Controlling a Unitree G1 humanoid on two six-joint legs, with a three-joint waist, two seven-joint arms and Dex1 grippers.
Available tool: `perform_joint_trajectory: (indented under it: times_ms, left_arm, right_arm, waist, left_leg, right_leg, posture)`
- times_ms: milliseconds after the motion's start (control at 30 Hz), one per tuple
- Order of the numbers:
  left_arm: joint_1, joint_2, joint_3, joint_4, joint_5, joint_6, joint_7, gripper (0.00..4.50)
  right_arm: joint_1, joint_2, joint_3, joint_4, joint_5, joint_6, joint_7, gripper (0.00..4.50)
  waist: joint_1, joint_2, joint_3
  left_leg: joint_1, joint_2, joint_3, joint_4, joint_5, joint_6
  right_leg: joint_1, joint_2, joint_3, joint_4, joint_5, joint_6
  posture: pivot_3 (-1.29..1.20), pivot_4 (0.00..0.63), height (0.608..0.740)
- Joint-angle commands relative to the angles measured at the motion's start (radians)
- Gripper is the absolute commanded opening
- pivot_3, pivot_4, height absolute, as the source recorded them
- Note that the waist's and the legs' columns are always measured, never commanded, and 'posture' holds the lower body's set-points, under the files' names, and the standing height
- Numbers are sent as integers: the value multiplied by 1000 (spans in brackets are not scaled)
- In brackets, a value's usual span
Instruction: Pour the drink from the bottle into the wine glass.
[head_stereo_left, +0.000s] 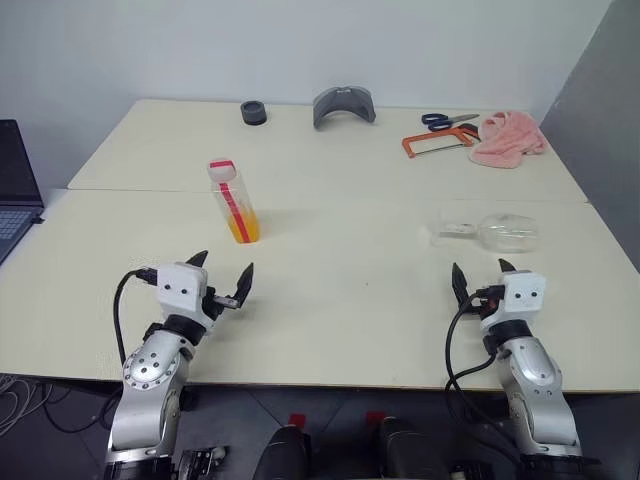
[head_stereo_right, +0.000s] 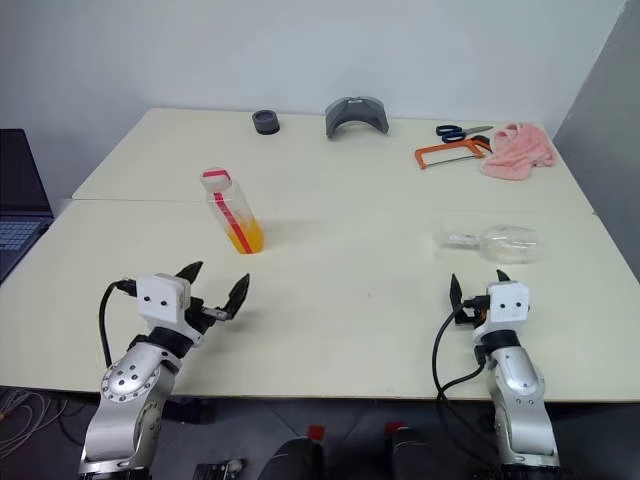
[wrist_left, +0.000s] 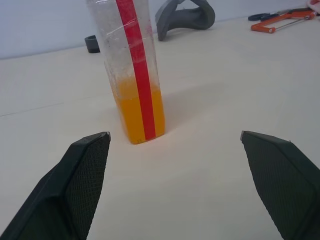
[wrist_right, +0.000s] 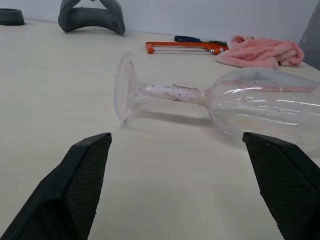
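Two grippers over the near edge of the table (head_stereo_left: 330, 330), both empty, both with fingers spread wide apart. Left gripper (head_stereo_left: 223, 276) near the left side, pointing toward the bottle (head_stereo_left: 234, 201), short of it and not touching. Bottle upright on the left half of the table, capped in red and white, red strip down its side, drink (head_stereo_left: 243, 227) filling only the lower part, orange-yellow. From the left wrist view, bottle (wrist_left: 131, 70) ahead between the two black fingers (wrist_left: 75, 185), closer to one of them, clear of both. Right gripper (head_stereo_left: 478, 276) near the right side, just short of the glass (head_stereo_left: 490, 232). Glass lying on its side, foot toward the robot's left, bowl toward the right, empty. From the right wrist view, glass (wrist_right: 220, 100) lying across ahead of the spread fingers (wrist_right: 75, 185), untouched. Well apart, bottle and glass. Along the far edge: black ring (head_stereo_left: 254, 112), grey curved piece (head_stereo_left: 344, 105), scissors (head_stereo_left: 447, 121), orange hacksaw (head_stereo_left: 438, 143), pink cloth (head_stereo_left: 508, 139). Laptop (head_stereo_left: 14, 190) off the table's left side
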Motion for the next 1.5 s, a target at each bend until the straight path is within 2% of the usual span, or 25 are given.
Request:
perform_joint_trajectory:
  times_ms: [33,500,867,1067,1233,1500]
  left_arm:
    - [-8,6,-9,-55,-14,-9,-19,4488]
    - [-10,5,-14,-45,-11,-3,-21,4488]
    - [-24,-7,11,-30,-65,-20,-33,4488]
    - [-72,-28,4,-13,14,2,69,4488]
    - [-141,-58,1,17,53,31,153,4488]
    - [-230,-89,-19,70,109,59,231,4488]
  right_arm:
    - [-7,-6,-19,-13,7,-33,1,4500]
    - [8,-4,-14,-13,5,-42,4,4500]
    - [-5,-26,5,-23,4,-58,54,4500]
    - [-44,-92,74,-117,106,-5,241,4500]
    - [-140,-183,127,-224,243,165,390,4500]
    - [-234,-267,161,-265,321,306,495,4500]
  waist:
    - [0,0,0]
    - [0,0,0]
    - [0,0,0]
    - [-1,0,0]
    - [0,0,0]
    - [2,-1,0]
  left_leg:
    - [0,0,0,0,0,0]
    - [0,0,0,0,0,0]
    - [0,0,0,0,0,0]
    - [0,-1,0,0,0,0]
    - [0,-1,-1,1,0,0]
    - [-1,-2,-2,1,0,0]
  right_leg:
    - [0,0,0,0,0,0]
    - [0,0,0,0,0,0]
    - [0,0,0,0,0,0]
    - [0,0,0,0,0,0]
    - [0,0,-1,0,0,0]
    - [0,0,-1,-1,0,0]
  posture:
    - [0,150,740]
    - [0,150,740]
    - [0,150,740]
    - [0,150,740]
    - [0,150,740]
    - [0,150,740]
